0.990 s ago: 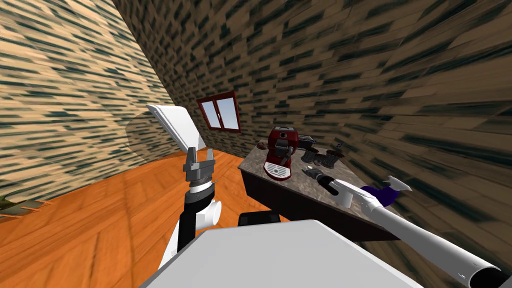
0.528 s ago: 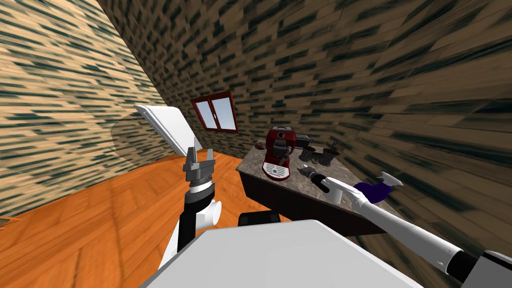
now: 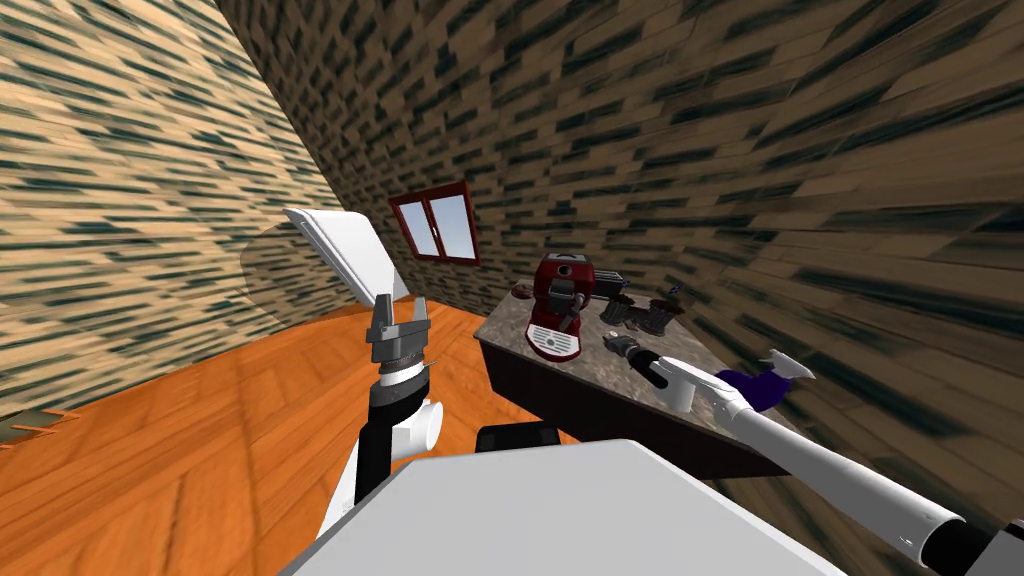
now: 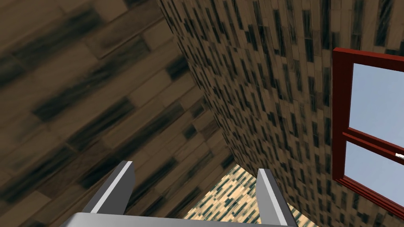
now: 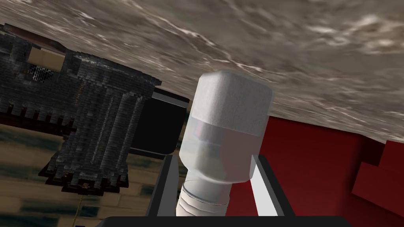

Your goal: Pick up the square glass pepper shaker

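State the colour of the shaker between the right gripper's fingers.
The shaker is whitish and translucent; the right wrist view shows it best.

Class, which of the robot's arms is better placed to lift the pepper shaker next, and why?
Right. The right gripper is at the counter with jaws pressed on the shaker; the left gripper stands open, away from it.

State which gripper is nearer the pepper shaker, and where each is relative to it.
Right. The right gripper presses its jaws on the sides of the pepper shaker at the counter; the left gripper stands raised over the floor, apart from it, jaws open.
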`<state>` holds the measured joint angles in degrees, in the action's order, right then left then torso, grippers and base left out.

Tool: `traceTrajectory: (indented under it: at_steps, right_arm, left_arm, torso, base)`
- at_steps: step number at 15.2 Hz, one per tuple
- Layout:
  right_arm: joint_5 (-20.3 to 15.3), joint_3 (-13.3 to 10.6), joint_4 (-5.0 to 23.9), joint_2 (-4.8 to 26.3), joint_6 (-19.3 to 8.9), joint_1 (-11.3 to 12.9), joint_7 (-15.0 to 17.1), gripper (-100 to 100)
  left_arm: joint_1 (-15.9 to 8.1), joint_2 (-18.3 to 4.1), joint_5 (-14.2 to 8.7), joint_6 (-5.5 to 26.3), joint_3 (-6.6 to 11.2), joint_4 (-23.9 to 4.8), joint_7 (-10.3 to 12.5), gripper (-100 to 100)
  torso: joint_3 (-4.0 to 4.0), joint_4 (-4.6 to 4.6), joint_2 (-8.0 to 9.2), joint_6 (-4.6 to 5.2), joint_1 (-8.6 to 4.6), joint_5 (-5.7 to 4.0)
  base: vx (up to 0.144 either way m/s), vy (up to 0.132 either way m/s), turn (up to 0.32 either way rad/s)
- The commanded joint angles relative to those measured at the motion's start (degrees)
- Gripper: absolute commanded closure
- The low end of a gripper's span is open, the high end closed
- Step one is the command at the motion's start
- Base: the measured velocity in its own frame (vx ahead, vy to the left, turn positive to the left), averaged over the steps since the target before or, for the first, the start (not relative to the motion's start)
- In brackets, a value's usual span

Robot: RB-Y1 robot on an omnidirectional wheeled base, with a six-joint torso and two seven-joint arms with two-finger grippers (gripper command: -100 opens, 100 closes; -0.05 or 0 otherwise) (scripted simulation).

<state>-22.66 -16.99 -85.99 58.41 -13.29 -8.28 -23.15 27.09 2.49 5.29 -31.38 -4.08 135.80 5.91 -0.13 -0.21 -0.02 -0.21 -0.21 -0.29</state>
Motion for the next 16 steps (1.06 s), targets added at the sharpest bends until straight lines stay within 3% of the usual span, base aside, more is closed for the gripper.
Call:
traceTrajectory:
  at_steps: [1,4,5,6,9,11,13,14,16]
  right_arm:
    - [-0.11,2.36,2.37,0.03,2.31,-1.3,0.5,100]
    - [-0.29,6.13,5.51,0.2,5.37,-3.63,1.22,100]
    - [-0.29,6.13,5.56,0.2,5.37,-3.63,1.22,100]
    - [-0.38,8.02,7.15,0.28,6.9,-4.79,1.58,100]
    - [-0.48,9.91,8.75,0.36,8.43,-5.95,1.94,100]
    - [-0.66,13.16,11.93,0.52,11.48,-8.27,2.65,100]
    - [-0.66,13.68,11.93,0.52,11.48,-8.27,2.65,100]
    - [-0.75,15.57,13.53,0.61,13.01,-9.43,3.01,100]
    - [-0.62,14.5,12.94,0.66,12.15,-8.73,2.9,100]
  left_arm:
    - [0.0,0.0,0.0,0.0,0.0,0.0,0.0,0]
    - [0.0,0.01,0.0,0.0,-0.01,0.0,0.0,0]
    - [-0.01,0.01,0.0,0.0,-0.01,0.0,0.0,0]
    - [0.0,0.01,0.0,0.0,-0.01,0.0,0.0,0]
    - [-0.01,0.01,0.0,0.0,-0.01,0.0,0.0,0]
    - [-0.01,0.01,0.0,0.0,-0.01,0.0,0.0,0]
    - [0.0,0.01,0.0,0.0,-0.01,0.0,0.0,0]
    - [0.0,0.01,0.0,0.0,-0.01,0.0,0.0,0]
    - [0.0,0.01,0.0,0.0,-0.01,0.0,0.0,0]
  torso:
    - [0.0,0.0,0.0,0.0,0.0,0.0]
    - [-0.05,-0.03,-0.06,-0.04,0.24,0.0]
    - [-0.06,-0.05,-0.06,-0.05,0.34,-0.01]
    - [-0.07,-0.07,-0.06,-0.04,0.38,-0.04]
    - [-0.06,-0.08,-0.03,-0.01,0.38,-0.06]
    - [-0.05,-0.07,-0.03,-0.02,0.35,-0.05]
    - [-0.05,-0.07,-0.02,-0.05,0.43,-0.04]
    - [-0.05,-0.06,-0.03,0.0,0.37,-0.03]
    - [-0.06,-0.06,-0.05,-0.01,0.31,-0.03]
  base:
    - [-0.028,-0.024,0.148]
    - [-0.039,0.044,0.232]
    - [-0.057,0.079,0.157]
    - [-0.051,0.08,0.188]
    - [-0.054,0.069,0.169]
    - [-0.061,0.087,0.236]
    - [-0.05,0.074,0.14]
    - [-0.041,0.06,0.142]
    - [-0.031,0.04,0.085]
